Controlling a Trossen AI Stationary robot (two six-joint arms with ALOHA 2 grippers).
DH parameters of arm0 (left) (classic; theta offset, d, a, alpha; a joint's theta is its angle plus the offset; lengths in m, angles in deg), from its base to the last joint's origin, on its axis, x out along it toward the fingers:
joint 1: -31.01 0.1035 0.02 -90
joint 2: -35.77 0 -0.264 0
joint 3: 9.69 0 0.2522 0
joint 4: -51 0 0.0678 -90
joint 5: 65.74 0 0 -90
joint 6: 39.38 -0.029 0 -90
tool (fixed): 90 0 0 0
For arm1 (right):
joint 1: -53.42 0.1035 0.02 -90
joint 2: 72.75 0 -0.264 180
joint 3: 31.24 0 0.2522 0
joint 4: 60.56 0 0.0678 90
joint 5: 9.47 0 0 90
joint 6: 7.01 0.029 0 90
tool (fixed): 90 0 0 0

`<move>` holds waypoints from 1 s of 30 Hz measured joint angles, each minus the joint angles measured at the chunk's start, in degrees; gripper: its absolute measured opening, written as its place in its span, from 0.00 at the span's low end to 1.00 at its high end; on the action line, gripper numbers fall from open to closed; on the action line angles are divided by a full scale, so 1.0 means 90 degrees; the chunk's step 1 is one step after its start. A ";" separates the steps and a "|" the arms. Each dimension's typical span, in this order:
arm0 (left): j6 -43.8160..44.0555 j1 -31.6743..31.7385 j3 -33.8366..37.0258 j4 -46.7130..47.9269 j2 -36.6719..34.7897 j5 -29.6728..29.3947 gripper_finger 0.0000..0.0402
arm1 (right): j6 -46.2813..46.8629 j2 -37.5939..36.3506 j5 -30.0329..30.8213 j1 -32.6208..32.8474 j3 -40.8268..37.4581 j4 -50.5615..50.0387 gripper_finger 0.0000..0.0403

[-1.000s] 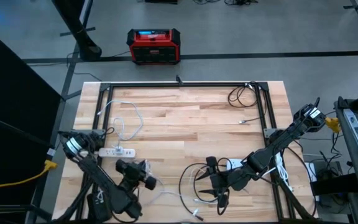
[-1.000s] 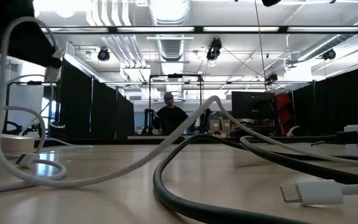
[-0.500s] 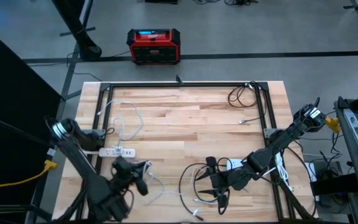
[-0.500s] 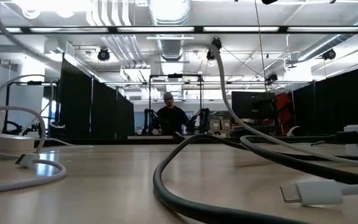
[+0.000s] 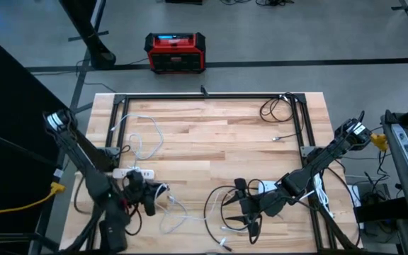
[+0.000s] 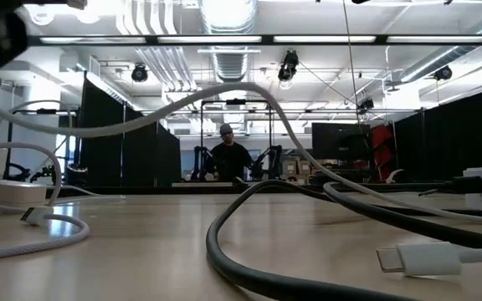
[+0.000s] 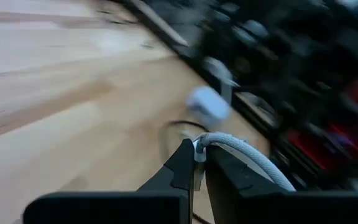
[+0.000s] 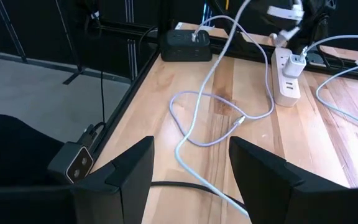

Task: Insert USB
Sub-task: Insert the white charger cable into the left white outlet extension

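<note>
since a second ago the left gripper (image 5: 149, 200) has swung from the table's near edge toward the left white power strip (image 5: 133, 172), and its arm now stretches out to the left; the white braided cable (image 5: 170, 212) it carries has risen with it, arching high across the low view where before it sagged to the wood; the right gripper (image 5: 250, 225) has not moved;
counted in the high view: two arms, two white power strips, one black cable (image 5: 218, 202) looped beside the right gripper, one dark coil (image 5: 275, 108) at the table's (image 5: 211, 142) far edge; the right wrist view adds one black power strip (image 8: 185, 43) and one white charger (image 8: 294, 64) plugged into a white one;
the left claw is pressed together, pinching the white cable's plug end (image 7: 198, 151) between its fingertips (image 7: 185, 163), just beside the left white power strip; the right claw hangs spread wide, holding nothing, above the black loop near the front edge.
</note>
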State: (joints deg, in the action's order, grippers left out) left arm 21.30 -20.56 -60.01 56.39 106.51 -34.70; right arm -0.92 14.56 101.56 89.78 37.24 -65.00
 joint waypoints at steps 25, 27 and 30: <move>0.2147 -0.0586 -0.1093 0.6604 -0.0301 0.0324 0.03 | 0.0435 0.0000 -0.0007 0.0000 0.0000 -0.0005 0.48; 0.2826 -0.0586 -0.0792 0.6604 -0.0259 0.0317 0.03 | 0.0443 0.0000 -0.0007 0.0000 0.0000 -0.0004 0.48; 0.3775 -0.0585 -0.0418 0.6608 -0.0124 0.0319 0.03 | 0.0444 0.0000 -0.0007 0.0000 0.0000 -0.0007 0.48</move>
State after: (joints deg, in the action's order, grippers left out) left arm 55.28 -25.82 -63.77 115.86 105.40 -31.83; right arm 3.08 14.56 101.50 89.78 37.24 -65.06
